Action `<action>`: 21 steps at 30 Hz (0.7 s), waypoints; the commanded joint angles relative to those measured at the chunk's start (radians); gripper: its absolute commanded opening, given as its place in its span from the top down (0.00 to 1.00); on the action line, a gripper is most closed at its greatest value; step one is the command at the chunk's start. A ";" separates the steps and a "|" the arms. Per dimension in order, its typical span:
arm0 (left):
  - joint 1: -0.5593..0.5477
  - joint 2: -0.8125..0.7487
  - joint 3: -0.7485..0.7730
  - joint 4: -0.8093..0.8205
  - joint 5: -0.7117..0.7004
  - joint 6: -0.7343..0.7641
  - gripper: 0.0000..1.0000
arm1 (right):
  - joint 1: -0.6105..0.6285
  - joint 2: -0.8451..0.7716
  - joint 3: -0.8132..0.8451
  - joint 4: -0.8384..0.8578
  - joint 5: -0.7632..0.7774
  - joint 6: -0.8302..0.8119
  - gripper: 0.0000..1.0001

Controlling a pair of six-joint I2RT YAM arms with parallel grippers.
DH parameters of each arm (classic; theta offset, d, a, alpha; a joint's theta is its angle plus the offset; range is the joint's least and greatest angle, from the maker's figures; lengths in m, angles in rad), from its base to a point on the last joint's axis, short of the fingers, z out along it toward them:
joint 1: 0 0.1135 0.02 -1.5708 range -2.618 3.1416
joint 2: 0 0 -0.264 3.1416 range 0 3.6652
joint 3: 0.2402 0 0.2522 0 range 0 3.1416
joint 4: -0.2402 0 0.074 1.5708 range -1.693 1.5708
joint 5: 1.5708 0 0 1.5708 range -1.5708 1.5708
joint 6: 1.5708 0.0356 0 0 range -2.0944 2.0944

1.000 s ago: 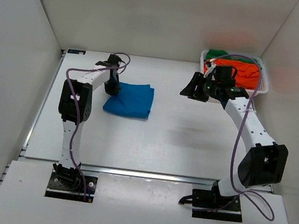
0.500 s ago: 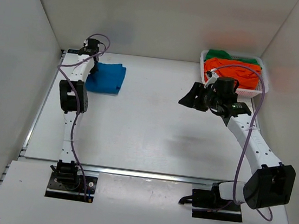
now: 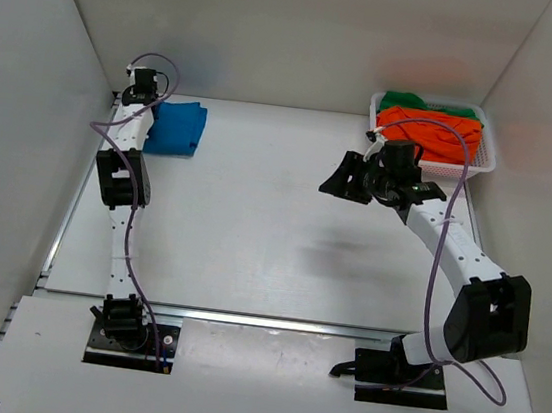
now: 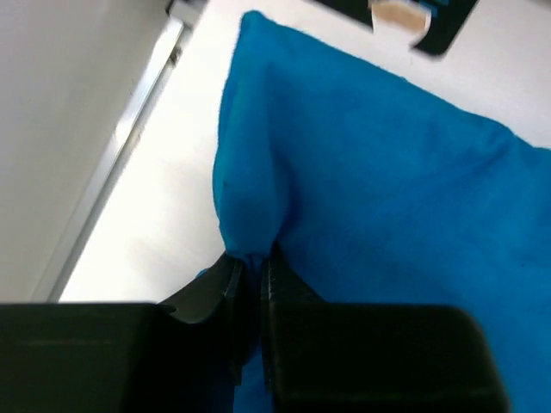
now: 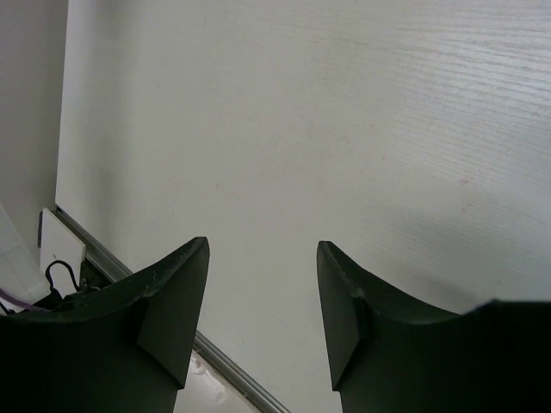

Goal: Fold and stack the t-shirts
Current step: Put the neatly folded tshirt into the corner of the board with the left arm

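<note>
The folded bright blue t-shirt [image 3: 177,127] lies at the far left corner of the table. My left gripper [image 3: 148,110] is shut on its left edge; in the left wrist view the jaws [image 4: 251,258] pinch a fold of the blue cloth [image 4: 387,198]. The orange t-shirt [image 3: 431,131] and the green t-shirt [image 3: 410,101] lie bunched in the white mesh basket [image 3: 487,152] at the far right. My right gripper [image 3: 342,181] is open and empty above bare table left of the basket; its fingers [image 5: 176,292] show only table between them.
White walls close in the table on the left, back and right. A metal rail [image 3: 66,211] runs along the table's left edge, close to the blue shirt.
My left gripper has dragged the blue t-shirt from the left-middle of the table to the far left corner. My right gripper has shifted slightly left, staying open.
</note>
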 commanded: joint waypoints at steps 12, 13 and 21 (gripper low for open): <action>0.038 -0.212 -0.024 0.027 0.030 -0.154 0.01 | 0.059 0.002 0.092 -0.011 0.113 0.029 0.01; 0.046 -0.261 -0.048 0.013 0.076 -0.186 0.02 | 0.058 -0.006 0.078 -0.013 0.141 0.031 0.01; -0.126 -0.767 -0.677 -0.004 0.240 -0.161 0.01 | -0.062 -0.144 -0.080 -0.051 0.141 0.029 0.01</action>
